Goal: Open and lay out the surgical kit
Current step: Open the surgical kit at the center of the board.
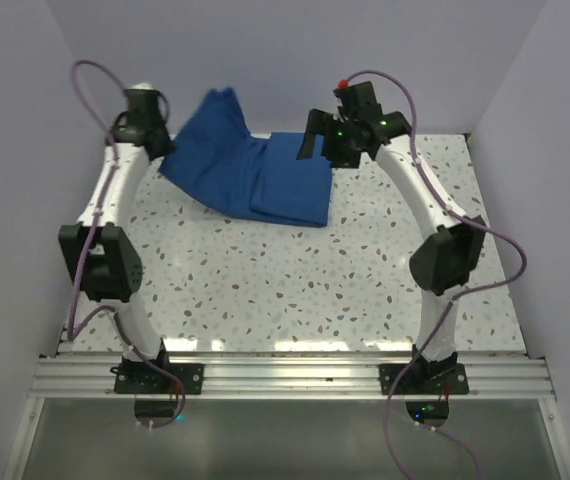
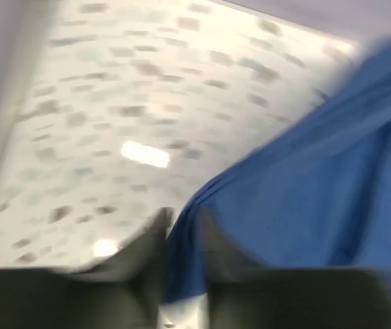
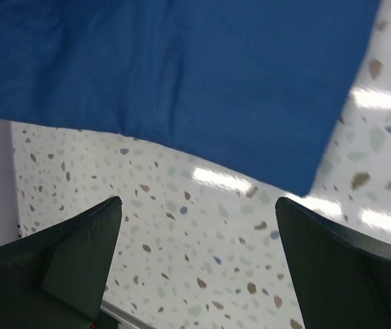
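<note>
Step in hand: we judge this the unwrapping stage; the left gripper (image 2: 182,274) has its jaws pinched almost shut on a fold of the blue cloth wrap (image 1: 250,170) and holds that corner raised off the worktop (image 1: 295,290).
Right gripper (image 3: 199,267): jaws spread wide, holding nothing, hovering above the wrap's right-hand edge.
Where the kit is: at the far side of the worktop, between the two grippers; no tray or instruments show.
Axis: the wrap's long side runs left to right, its left end lifted toward the back wall, its right end flat.
Next move: we think the lifted flap needs drawing outward and laying flat, without dragging the whole bundle.
</note>
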